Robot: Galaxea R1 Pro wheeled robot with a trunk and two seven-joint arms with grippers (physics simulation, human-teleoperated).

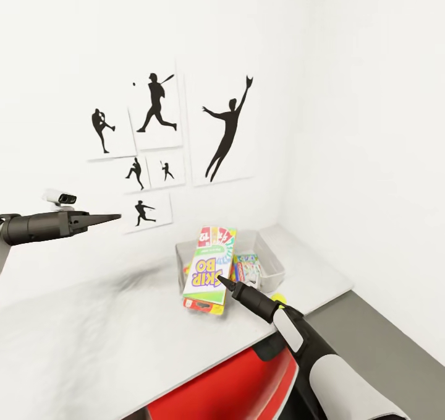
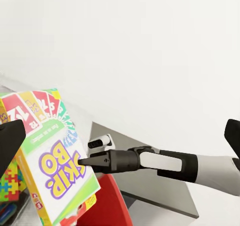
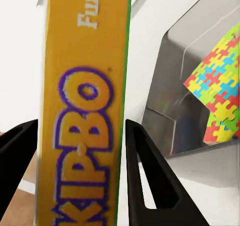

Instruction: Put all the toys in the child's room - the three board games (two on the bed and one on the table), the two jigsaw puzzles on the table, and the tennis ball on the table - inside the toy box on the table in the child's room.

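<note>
The white-red-yellow Skip-Bo board game [image 1: 210,265] leans tilted over the front rim of the light-grey toy box [image 1: 272,265] on the pale table [image 1: 111,333]. My right gripper [image 1: 225,282] holds its near edge; the right wrist view shows the fingers [image 3: 150,176] pressed against both faces of the box [image 3: 85,111]. A jigsaw puzzle [image 3: 220,81] lies inside the toy box, along with a pale printed box [image 1: 248,268]. The yellow-green tennis ball [image 1: 278,298] peeks out beside my right forearm. My left gripper [image 1: 111,218] hangs open in the air to the left, well above the table.
Under the tilted game shows a red-and-yellow box edge [image 1: 204,305]. A red chair [image 1: 235,383] stands under the table's front edge. A lower dark grey cabinet top [image 1: 383,327] adjoins at the right. Baseball silhouette pictures [image 1: 154,104] hang on the white wall.
</note>
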